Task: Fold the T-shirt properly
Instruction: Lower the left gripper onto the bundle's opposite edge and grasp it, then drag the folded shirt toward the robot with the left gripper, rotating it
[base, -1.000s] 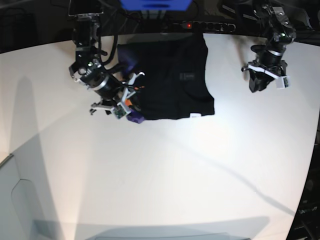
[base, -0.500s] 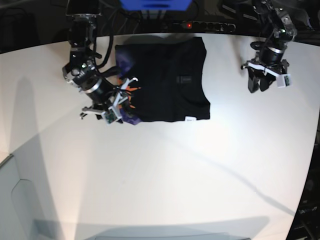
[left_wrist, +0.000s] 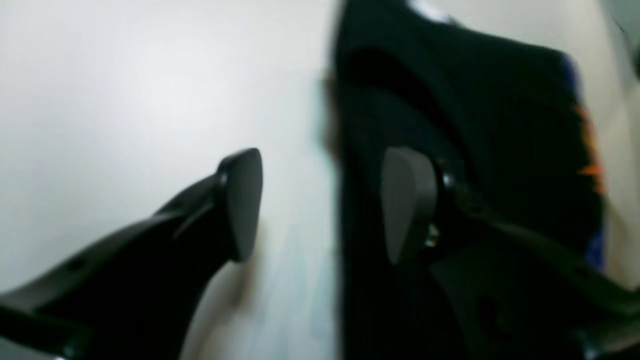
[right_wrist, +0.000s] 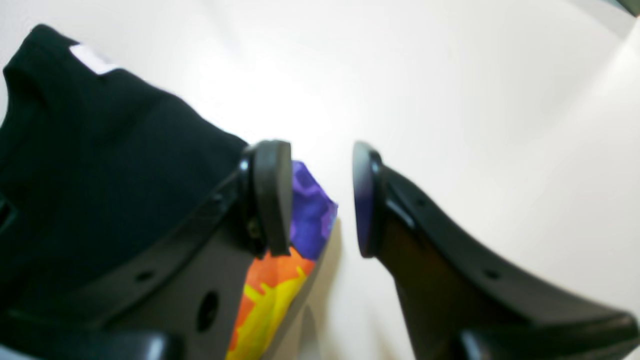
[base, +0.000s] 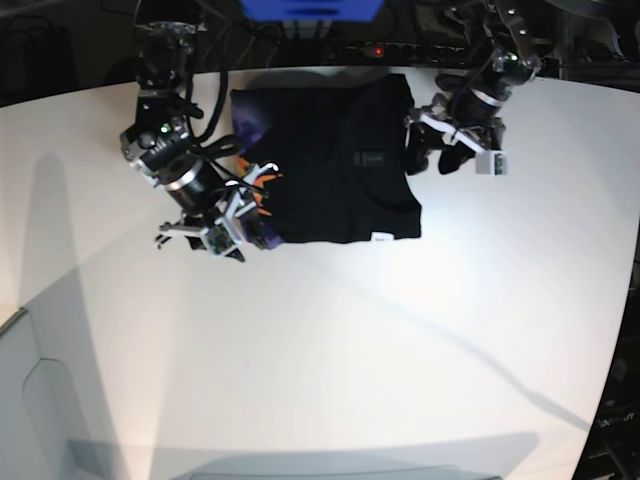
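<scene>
T-shirt (base: 335, 155) lay folded on the table (base: 320, 350). Left gripper (base: 432, 158) hung at its 3 o'clock edge, jaws apart, nothing between. Right gripper (base: 240, 232) sat at its 8 o'clock corner, jaws apart, holding nothing.

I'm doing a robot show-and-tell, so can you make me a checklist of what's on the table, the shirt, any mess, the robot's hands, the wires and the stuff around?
Surface: white table, bare in front of the shirt.
Job's things: black T-shirt lying folded near the far edge; white tag at its front corner; purple and orange print peeking out on one side.
Clutter: nothing seen.
Grippers: left gripper open, straddling the shirt's edge; right gripper open, beside the printed corner, holding nothing.
Cables: dark cables on the right arm.
Surroundings: power strip with a red light and a blue object behind the table.
</scene>
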